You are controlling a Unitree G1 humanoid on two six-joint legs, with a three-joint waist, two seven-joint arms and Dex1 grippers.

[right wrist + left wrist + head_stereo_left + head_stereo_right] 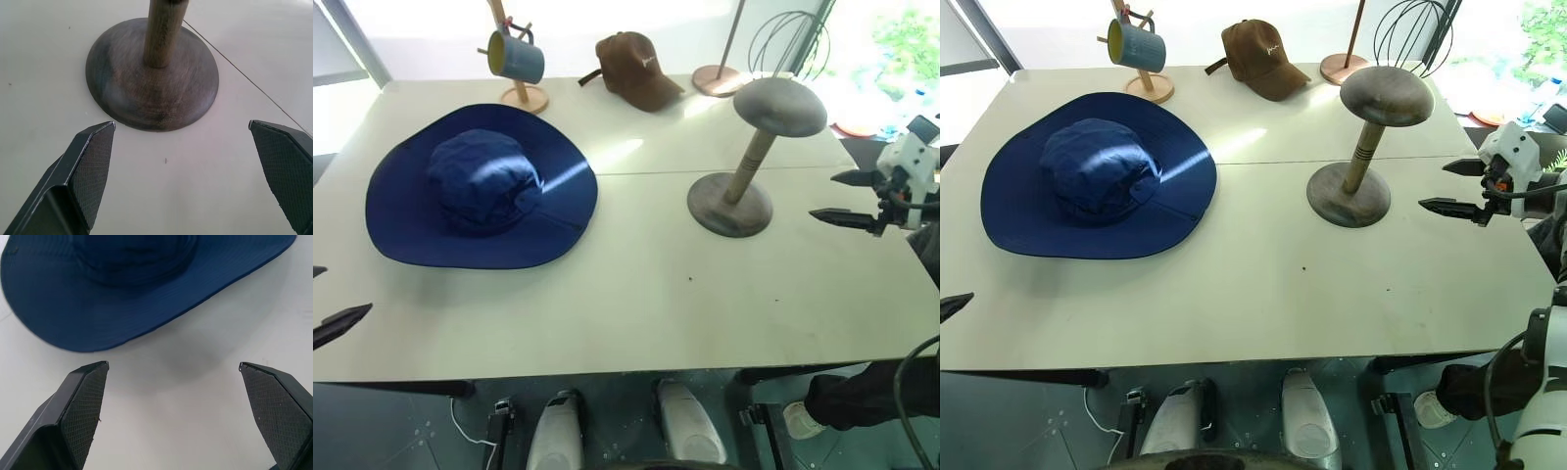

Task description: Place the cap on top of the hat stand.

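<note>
The cap (480, 186), a wide-brimmed navy fabric hat, lies flat on the white table (636, 294) at the left. My left gripper (328, 299) hovers near the table's front left corner, short of the brim (137, 308), open and empty. The hat stand (780, 106), with a grey dome, wooden stem and round base (151, 78), stands upright at the right. My right gripper (823, 196) is just to the right of that base, pointing at it, with its fingers apart and nothing between them.
Along the far edge stand a wooden mug tree with a blue mug (516, 57), a brown baseball cap (636, 67) and a wire-frame stand (783, 39). Open tabletop lies between the navy hat and the hat stand.
</note>
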